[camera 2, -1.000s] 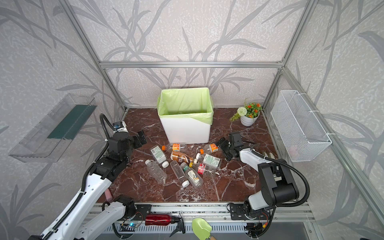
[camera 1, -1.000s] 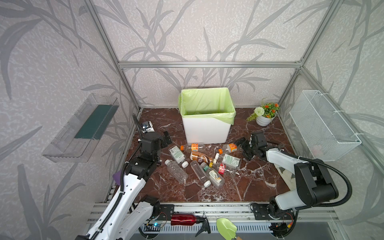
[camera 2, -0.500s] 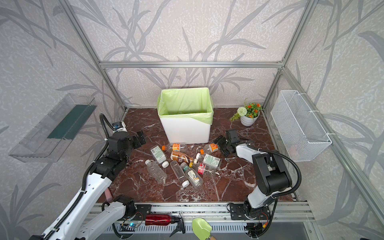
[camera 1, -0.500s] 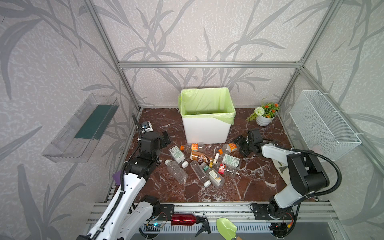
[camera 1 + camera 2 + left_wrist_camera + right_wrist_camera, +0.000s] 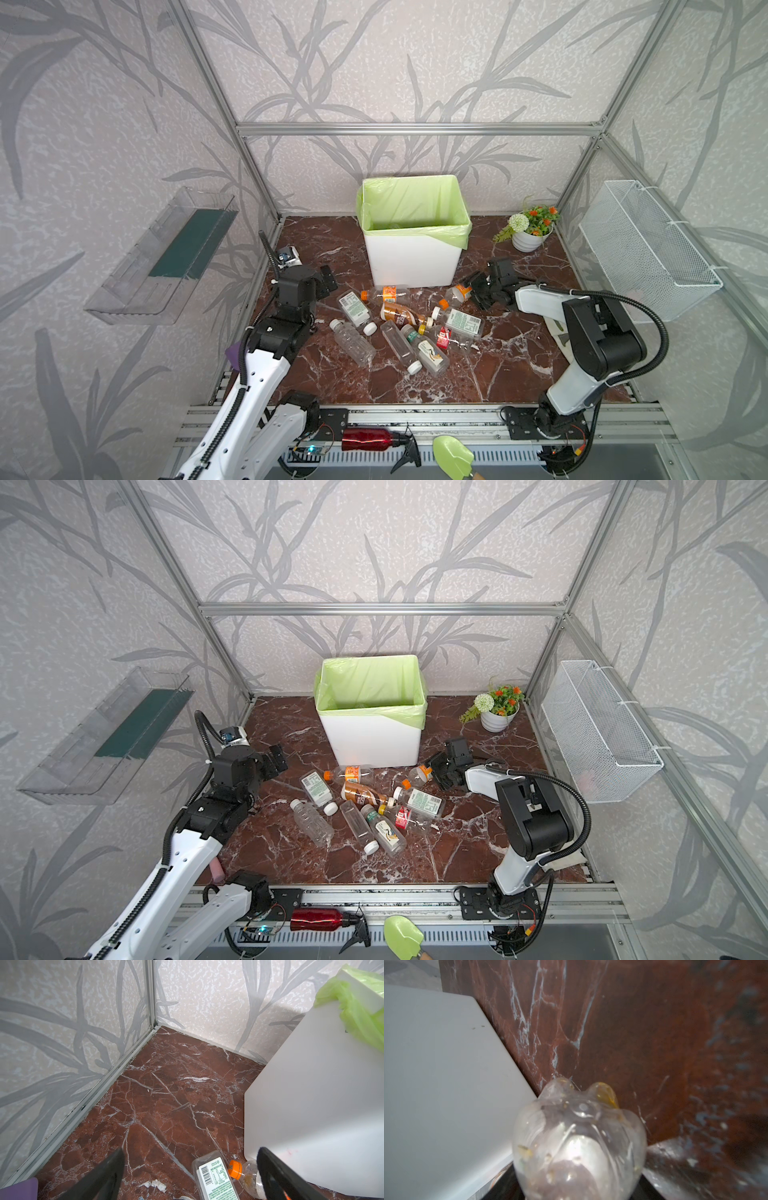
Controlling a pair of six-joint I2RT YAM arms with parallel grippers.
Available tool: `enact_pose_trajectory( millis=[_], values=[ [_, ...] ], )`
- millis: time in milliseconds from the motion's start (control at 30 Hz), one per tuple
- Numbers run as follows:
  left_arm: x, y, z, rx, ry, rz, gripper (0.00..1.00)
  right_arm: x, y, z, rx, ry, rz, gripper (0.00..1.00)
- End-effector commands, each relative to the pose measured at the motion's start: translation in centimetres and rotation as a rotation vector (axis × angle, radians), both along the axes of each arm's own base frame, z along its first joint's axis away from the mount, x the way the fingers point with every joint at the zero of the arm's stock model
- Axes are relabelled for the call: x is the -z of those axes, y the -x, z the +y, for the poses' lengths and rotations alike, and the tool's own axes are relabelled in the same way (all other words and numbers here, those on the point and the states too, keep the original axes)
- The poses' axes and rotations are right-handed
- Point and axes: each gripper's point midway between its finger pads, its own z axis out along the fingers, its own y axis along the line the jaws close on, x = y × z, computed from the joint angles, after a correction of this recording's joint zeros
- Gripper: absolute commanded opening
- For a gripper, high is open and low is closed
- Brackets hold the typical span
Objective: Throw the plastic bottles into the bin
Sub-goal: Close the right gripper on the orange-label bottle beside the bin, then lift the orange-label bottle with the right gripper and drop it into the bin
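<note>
The right gripper [image 5: 476,289] slid away from the right edge of the surface toward its middle and reached the small clear plastic bottle with an orange cap [image 5: 454,295]. Its jaws, wide apart a second earlier, closed in on the bottle, whose ribbed base came to fill the right wrist view.

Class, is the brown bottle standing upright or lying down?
Lying down: the brown bottle rests on its side on the floor.

Scattered clear bottles [image 5: 400,316] before green-lined bin [image 5: 411,262]
</note>
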Motion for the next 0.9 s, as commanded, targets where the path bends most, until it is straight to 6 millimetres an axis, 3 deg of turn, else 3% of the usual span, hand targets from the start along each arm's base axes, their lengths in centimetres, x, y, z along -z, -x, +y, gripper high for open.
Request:
enact_pose_trajectory(
  millis=[0, 233, 467, 600, 700, 800, 867],
  values=[
    [0.1, 0.6, 0.5, -0.023, 0.013, 0.002, 0.99, 0.8, -0.5, -0.2, 0.032, 0.013, 0.014, 0.62],
    [0.0, 1.1, 0.9, -0.038, 0.012, 0.002, 0.99, 0.4, -1.5, 0.1, 0.042, -0.005, -0.020, 0.52],
    [0.2, 1.3, 1.0, -0.044, 0.021, 0.005, 0.99, -2.7, -2.6, 0.0, 0.036, -0.008, -0.124, 0.49],
    [0.9, 1.3, 1.2, -0.057, 0.023, 0.023, 0.99, -6.9, -3.0, -1.6, 0.040, 0.009, -0.242, 0.48],
    [1.9, 1.3, 1.3, -0.070, 0.039, 0.046, 0.99, -11.5, -3.2, -4.2, 0.030, 0.055, -0.360, 0.48],
    [3.5, 1.2, 1.2, -0.086, 0.069, 0.078, 0.99, -18.2, -3.0, -8.6, 0.062, 0.162, -0.520, 0.48],
    [4.5, 1.2, 1.1, -0.097, 0.091, 0.095, 0.99, -23.7, -2.2, -12.2, 0.099, 0.228, -0.630, 0.48]
  ],
)
